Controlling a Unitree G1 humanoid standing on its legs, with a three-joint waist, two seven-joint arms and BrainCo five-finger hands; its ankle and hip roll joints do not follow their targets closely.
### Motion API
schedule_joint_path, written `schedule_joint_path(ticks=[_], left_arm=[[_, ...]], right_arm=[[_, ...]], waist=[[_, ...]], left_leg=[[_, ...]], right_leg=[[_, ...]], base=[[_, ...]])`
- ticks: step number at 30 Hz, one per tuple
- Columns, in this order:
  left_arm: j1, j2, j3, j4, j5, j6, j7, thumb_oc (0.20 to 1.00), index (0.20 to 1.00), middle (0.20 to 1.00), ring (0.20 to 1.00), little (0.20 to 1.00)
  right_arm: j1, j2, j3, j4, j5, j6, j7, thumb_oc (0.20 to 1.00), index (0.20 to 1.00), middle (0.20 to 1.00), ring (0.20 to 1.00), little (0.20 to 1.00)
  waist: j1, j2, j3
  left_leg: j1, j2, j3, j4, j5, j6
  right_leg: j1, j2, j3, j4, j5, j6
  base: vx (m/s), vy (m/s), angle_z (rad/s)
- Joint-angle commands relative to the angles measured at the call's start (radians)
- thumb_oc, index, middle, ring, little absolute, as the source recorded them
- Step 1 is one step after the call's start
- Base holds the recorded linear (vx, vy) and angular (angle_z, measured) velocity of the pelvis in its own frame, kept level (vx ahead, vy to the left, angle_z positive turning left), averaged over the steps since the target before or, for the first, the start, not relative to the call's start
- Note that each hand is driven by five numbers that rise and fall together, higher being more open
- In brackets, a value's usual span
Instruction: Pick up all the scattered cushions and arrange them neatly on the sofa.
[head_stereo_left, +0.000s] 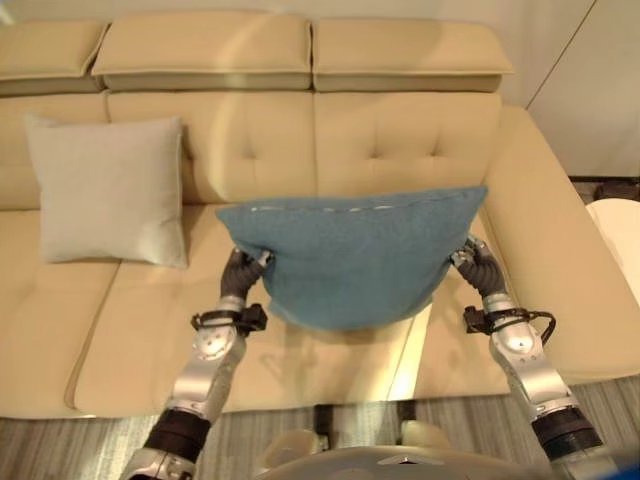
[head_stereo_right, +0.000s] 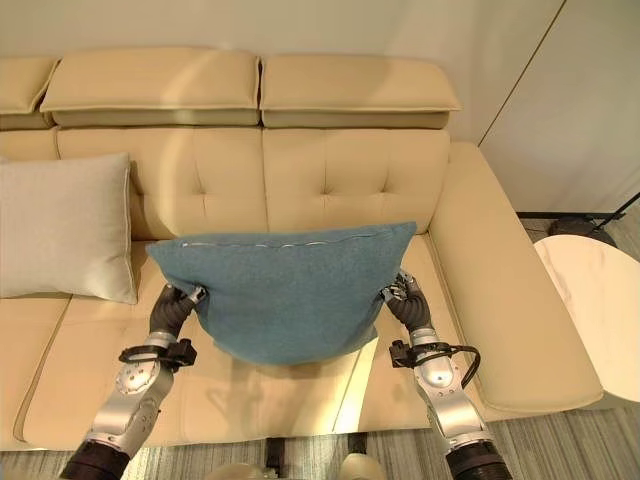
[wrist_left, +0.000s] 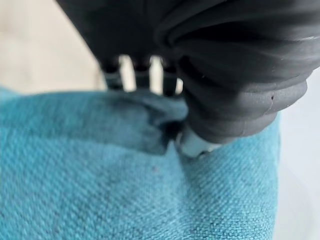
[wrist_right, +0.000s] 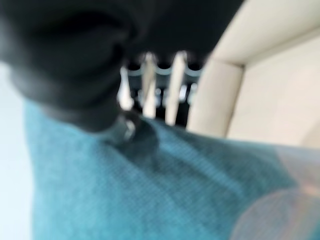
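A cream tufted sofa (head_stereo_right: 340, 170) stands against a pale wall (head_stereo_right: 330, 30), striped floor (head_stereo_right: 590, 440) at its front edge. A grey cushion (head_stereo_left: 108, 190) leans at its left back. Above the seat, left hand (head_stereo_left: 240, 272) and right hand (head_stereo_left: 478, 265) each pinch a side of the blue cushion (head_stereo_left: 350, 255).

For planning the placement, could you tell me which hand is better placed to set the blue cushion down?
Neither alone: left hand and right hand each pinch a side of the blue cushion above the sofa.

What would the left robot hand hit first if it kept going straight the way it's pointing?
Probably the sofa backrest. The left robot hand points there while gripping the blue cushion, though depth is hard to judge.
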Motion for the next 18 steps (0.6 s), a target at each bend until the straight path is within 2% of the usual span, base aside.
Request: schedule_joint_path(ticks=[1,5,8,14,16,18], left_arm=[[-0.122,-0.027,-0.050,-0.084,0.030,-0.093,-0.011,0.200,0.200,0.200,0.200,0.200],[-0.143,-0.032,-0.046,-0.070,0.036,-0.094,0.016,0.200,0.200,0.200,0.200,0.200],[-0.180,-0.034,-0.054,-0.061,0.047,-0.097,0.043,0.200,0.200,0.200,0.200,0.200],[-0.322,-0.014,-0.066,-0.019,0.062,-0.110,0.113,0.200,0.200,0.200,0.200,0.200],[-0.445,0.007,-0.087,0.020,0.063,-0.120,0.154,0.200,0.200,0.200,0.200,0.200],[-0.473,0.011,-0.089,0.032,0.064,-0.123,0.163,0.200,0.200,0.200,0.200,0.200]], right_arm=[[-0.072,-0.017,-0.025,-0.073,-0.024,-0.077,-0.019,0.200,0.200,0.200,0.200,0.200],[-0.090,-0.018,-0.015,-0.060,-0.040,-0.070,-0.045,0.200,0.200,0.200,0.200,0.200],[-0.131,-0.027,-0.003,-0.050,-0.054,-0.064,-0.076,0.200,0.200,0.200,0.200,0.200],[-0.294,-0.046,0.050,-0.019,-0.055,-0.053,-0.135,0.200,0.200,0.200,0.200,0.200],[-0.423,-0.039,0.095,0.028,-0.038,-0.048,-0.166,0.200,0.200,0.200,0.200,0.200],[-0.454,-0.037,0.102,0.041,-0.035,-0.046,-0.177,0.200,0.200,0.200,0.200,0.200]], waist=[[-0.008,0.014,-0.095],[-0.014,0.025,-0.100],[-0.007,0.033,-0.102],[0.005,0.043,-0.085],[0.008,0.054,-0.061],[0.008,0.057,-0.057]], left_leg=[[-0.006,0.053,-0.020,0.057,-0.075,-0.063],[0.003,0.062,-0.024,0.005,-0.046,-0.076],[0.000,0.065,-0.027,0.005,-0.049,-0.085],[-0.018,0.068,-0.032,0.005,-0.045,-0.093],[-0.064,0.068,-0.038,0.005,-0.031,-0.097],[-0.080,0.069,-0.039,0.005,-0.027,-0.099]], right_leg=[[0.037,0.021,-0.049,0.046,-0.091,0.044],[0.056,0.037,-0.063,0.009,-0.097,0.040],[0.057,0.041,-0.078,0.009,-0.109,0.040],[0.043,0.042,-0.085,0.009,-0.111,0.042],[0.000,0.043,-0.087,0.009,-0.100,0.044],[-0.016,0.043,-0.086,0.009,-0.096,0.044]], base=[[0.06,-0.078,0.02],[0.03,-0.051,-0.03],[0.04,-0.006,0.17],[0.03,0.001,0.09],[-0.08,0.033,0.08],[-0.06,0.027,0.11]])
